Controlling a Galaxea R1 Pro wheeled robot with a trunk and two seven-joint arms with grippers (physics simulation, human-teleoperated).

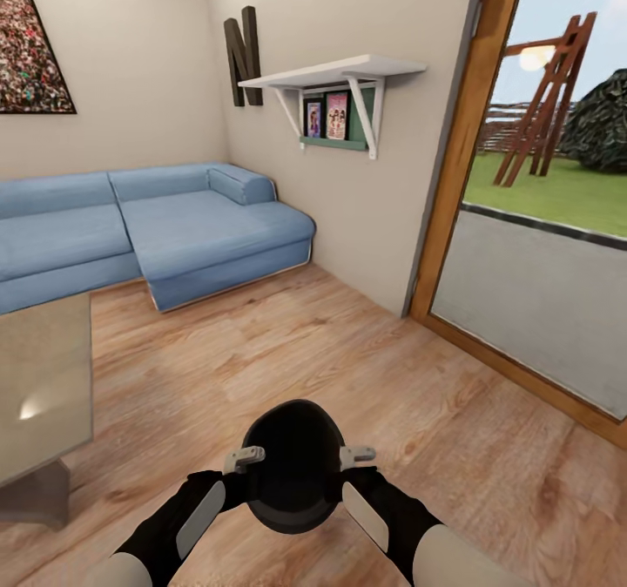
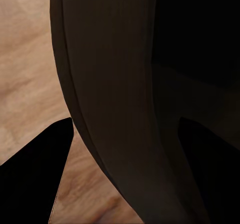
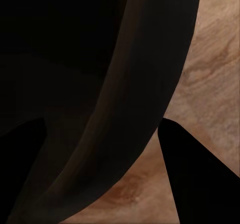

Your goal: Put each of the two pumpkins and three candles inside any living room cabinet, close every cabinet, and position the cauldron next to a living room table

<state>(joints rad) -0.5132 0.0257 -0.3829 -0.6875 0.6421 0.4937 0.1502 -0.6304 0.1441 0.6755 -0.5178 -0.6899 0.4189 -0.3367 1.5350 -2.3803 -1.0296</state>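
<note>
Living room with wood floor [image 1: 261,352], beige walls, blue corner sofa [image 1: 157,230] at upper left of the frame. White shelf [image 1: 335,73] at top centre, with small pictures beneath it and a dark letter N [image 1: 242,56] to its left. Framed artwork [image 1: 30,51] at far upper left. Large wood-framed window [image 1: 461,160] at right, lawn and a wooden frame structure outside. Edge of a glass-topped coffee table [image 1: 43,378] at left, grey base below it.

Black cauldron [image 1: 293,465] at bottom centre, held up over the floor between both arms. Left end effector [image 1: 244,459] clamped on the cauldron's left rim, right end effector [image 1: 357,456] clamped on its right rim, one finger of each inside the rim, one outside. In both wrist views, curved dark cauldron wall [image 2: 115,109] [image 3: 135,99] running between black fingers [image 2: 35,179] [image 3: 200,179], wood floor behind.
</note>
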